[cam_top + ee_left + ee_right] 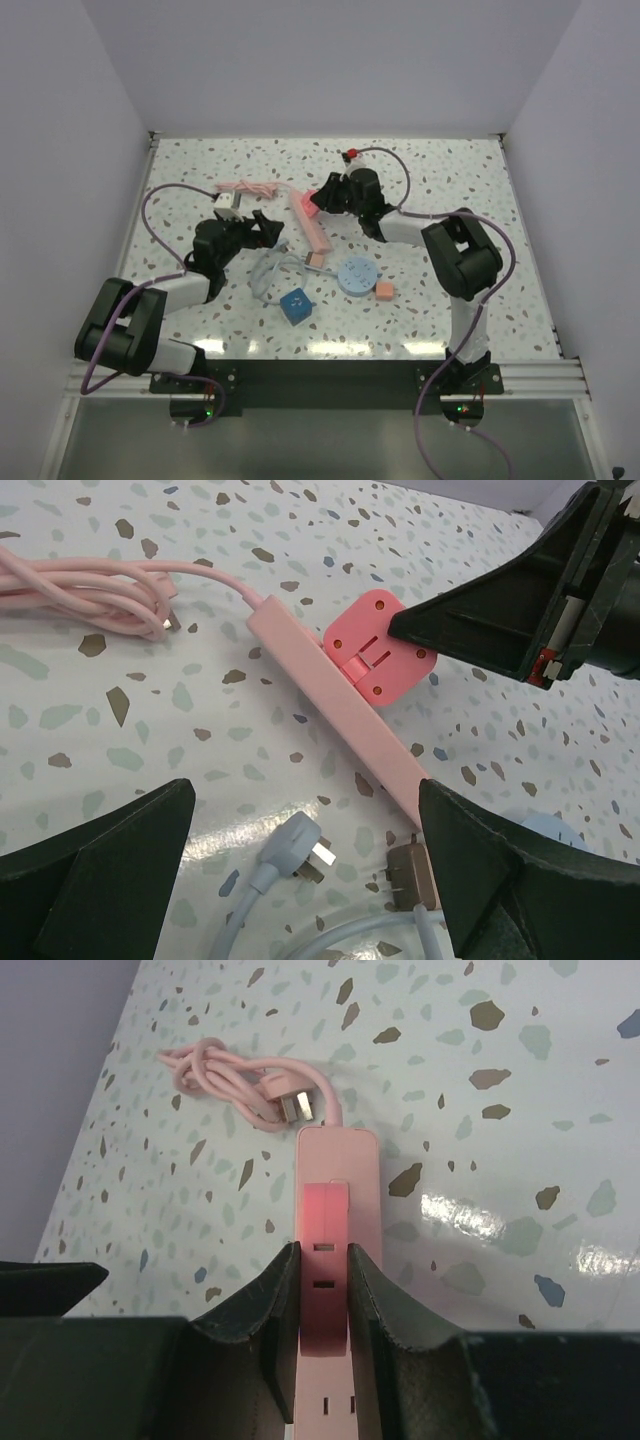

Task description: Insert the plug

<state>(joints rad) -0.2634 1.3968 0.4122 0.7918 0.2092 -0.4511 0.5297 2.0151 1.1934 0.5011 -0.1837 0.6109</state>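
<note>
A red-pink square plug [325, 1210] is pinched between the fingers of my right gripper [322, 1252], which is shut on it. It sits beside the pink power strip [340, 1160], near the strip's cord end. In the left wrist view the plug [375, 650] leans against the side of the strip [340, 705], its prong fitting touching the strip. Whether the prongs are inside a socket cannot be told. My left gripper [305, 800] hovers open to the left of the strip, holding nothing. From above, the plug [303, 203] and strip [312, 228] lie between both grippers.
The strip's coiled pink cord [250, 187] lies at the back left. A grey plug [290, 850] with its looped cable lies under my left gripper, and a small brown plug [408, 875] by the strip's near end. A blue cube [295, 304], light blue disc [357, 274] and orange block [383, 291] lie nearer.
</note>
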